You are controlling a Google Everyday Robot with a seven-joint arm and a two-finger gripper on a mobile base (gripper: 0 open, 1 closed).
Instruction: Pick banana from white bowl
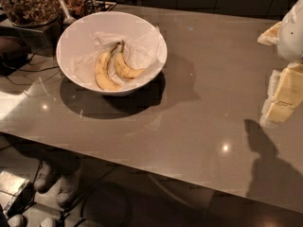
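The banana (102, 73) lay in the white bowl (75, 37) at the table's (203, 103) far left, beside a slimmer banana (125, 68) on crumpled paper (142, 51), with the tool (283, 97) well apart at the right edge, its jaws fully open.

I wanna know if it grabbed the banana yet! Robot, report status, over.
End effector at right edge, away from white bowl. Banana lying in bowl, not held. Second banana close beside it.
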